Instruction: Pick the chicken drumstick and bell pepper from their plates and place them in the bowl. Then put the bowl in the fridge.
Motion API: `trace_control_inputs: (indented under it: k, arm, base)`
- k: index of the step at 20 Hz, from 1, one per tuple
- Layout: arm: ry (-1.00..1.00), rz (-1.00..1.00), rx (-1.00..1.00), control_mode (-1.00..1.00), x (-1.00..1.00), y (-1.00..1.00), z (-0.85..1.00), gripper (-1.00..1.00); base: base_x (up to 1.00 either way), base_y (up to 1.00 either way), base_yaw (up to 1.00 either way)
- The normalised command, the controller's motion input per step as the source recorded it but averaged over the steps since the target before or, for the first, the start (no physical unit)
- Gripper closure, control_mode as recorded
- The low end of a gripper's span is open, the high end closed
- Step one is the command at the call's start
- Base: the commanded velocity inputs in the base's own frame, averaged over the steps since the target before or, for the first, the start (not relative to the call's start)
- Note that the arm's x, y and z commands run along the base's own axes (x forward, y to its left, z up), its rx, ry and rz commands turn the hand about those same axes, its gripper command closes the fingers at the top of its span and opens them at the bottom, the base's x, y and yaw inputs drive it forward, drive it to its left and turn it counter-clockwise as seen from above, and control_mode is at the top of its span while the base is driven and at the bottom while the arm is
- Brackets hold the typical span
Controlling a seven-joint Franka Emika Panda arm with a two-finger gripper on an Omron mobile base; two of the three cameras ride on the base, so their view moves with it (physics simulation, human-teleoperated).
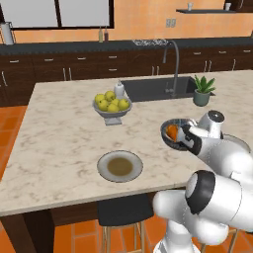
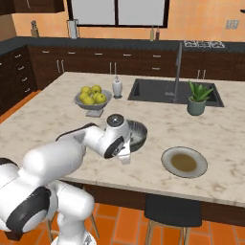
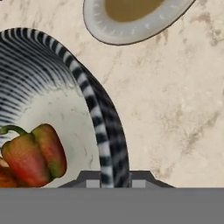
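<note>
You see jaws closed on rim of bowl [image 3: 98, 131], one finger inside, one outside. Bell pepper [image 3: 33, 155] and chicken drumstick [image 1: 172, 131] inside bowl. Empty plate [image 3: 131, 19] near bowl on desk [image 1: 59, 133].

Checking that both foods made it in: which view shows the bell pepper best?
The hand view: the bell pepper lies large and sharp inside the bowl, green stem visible, with the gripper at the rim. The left base view gives the bowl with orange food in it, too small to identify. In the right base view the arm hides the bowl's inside.
</note>
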Motion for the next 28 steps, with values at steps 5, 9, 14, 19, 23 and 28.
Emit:
trace_control_inputs:
  k: [5,9,14,19,23,28]
  arm:
    - [0.00,-0.17,0.19,-1.00,-0.74,0.14,0.74,1.00]
    - [-0.06,-0.01,0.03,-1.00,-0.92,0.33,0.58,1.00]
    - [-0.15,0.00,-0.02,-1.00,-0.85,0.23,0.72,1.00]
    - [-0.17,0.00,-0.04,-1.00,-0.84,0.13,0.62,1.00]
    - [-0.02,0.00,-0.01,1.00,-0.20,0.06,0.20,1.00]
    - [0.00,0.00,0.00,1.00,0.00,0.00,0.00,1.00]
  base:
    - [0.00,0.00,0.00]
    - [0.00,0.00,0.00]
    - [0.00,0.00,0.00]
    - [0.00,0.00,0.00]
    - [-0.68,0.06,-0.01]
    - [-0.98,-0.43,-0.18]
